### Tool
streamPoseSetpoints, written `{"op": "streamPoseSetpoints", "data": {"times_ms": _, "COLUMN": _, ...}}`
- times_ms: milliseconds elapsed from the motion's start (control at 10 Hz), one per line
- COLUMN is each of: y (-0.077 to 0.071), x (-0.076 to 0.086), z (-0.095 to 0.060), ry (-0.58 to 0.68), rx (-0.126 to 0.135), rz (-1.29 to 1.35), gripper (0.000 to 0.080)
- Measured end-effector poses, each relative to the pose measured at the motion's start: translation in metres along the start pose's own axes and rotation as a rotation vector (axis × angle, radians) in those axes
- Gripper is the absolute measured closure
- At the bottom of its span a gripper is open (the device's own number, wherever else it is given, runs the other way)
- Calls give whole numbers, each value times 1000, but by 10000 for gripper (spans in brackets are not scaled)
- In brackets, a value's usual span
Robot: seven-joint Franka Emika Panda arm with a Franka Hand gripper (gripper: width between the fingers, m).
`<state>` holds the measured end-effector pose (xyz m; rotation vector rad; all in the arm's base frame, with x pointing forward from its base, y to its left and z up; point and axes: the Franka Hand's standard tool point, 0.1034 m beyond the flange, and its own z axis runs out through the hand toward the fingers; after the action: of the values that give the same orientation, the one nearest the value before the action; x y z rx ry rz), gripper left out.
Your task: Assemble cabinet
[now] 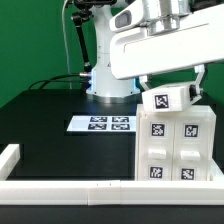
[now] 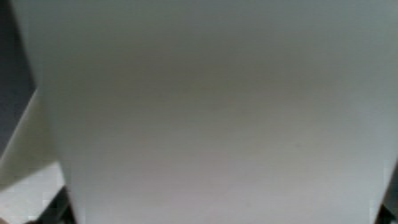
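The cabinet point(image 1: 178, 148) is a large white boxy shell with tagged blocks on its front, standing at the exterior view's right near the front rail. A smaller white tagged piece point(image 1: 166, 99) sits tilted at its top. My gripper point(image 1: 171, 84) is directly over the cabinet, with a white finger on each side of that tilted piece, shut on it. In the wrist view a blurred white surface point(image 2: 222, 110) fills almost the whole picture and the fingertips just show at the bottom corners.
The marker board point(image 1: 102, 124) lies flat on the black table in the middle. White border rails run along the front edge point(image 1: 70, 187) and the exterior view's left point(image 1: 10, 156). The arm's base point(image 1: 110, 88) stands behind, with cables.
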<state>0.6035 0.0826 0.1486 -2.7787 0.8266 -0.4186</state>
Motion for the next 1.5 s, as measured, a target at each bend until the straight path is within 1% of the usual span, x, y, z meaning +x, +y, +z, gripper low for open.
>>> {"op": "streamPoseSetpoints", "data": {"times_ms": 200, "y": -1, "x": -1, "z": 0, "ry": -16, "rx": 2, "rz": 154, "gripper": 241}}
{"op": "streamPoseSetpoints", "data": {"times_ms": 400, "y": -5, "x": -3, "z": -1, "ry": -40, "rx": -7, "rz": 267, "gripper": 241}}
{"op": "streamPoseSetpoints", "data": {"times_ms": 600, "y": -2, "x": -4, "z": 0, "ry": -55, "rx": -9, "rz": 463, "gripper": 244}}
{"op": "streamPoseSetpoints", "data": {"times_ms": 700, "y": 0, "x": -4, "z": 1, "ry": -59, "rx": -11, "rz": 509, "gripper": 246}}
{"op": "streamPoseSetpoints", "data": {"times_ms": 1000, "y": 3, "x": -3, "z": 1, "ry": -94, "rx": -6, "rz": 743, "gripper": 246}}
{"op": "streamPoseSetpoints", "data": {"times_ms": 1200, "y": 4, "x": -3, "z": 1, "ry": -96, "rx": 3, "rz": 794, "gripper": 247}}
{"op": "streamPoseSetpoints", "data": {"times_ms": 1300, "y": 3, "x": -3, "z": 1, "ry": -98, "rx": 3, "rz": 808, "gripper": 170}}
{"op": "streamPoseSetpoints", "data": {"times_ms": 1400, "y": 3, "x": -3, "z": 1, "ry": -96, "rx": 5, "rz": 783, "gripper": 170}}
{"op": "streamPoseSetpoints", "data": {"times_ms": 1500, "y": 1, "x": -4, "z": 1, "ry": -95, "rx": 11, "rz": 741, "gripper": 59}}
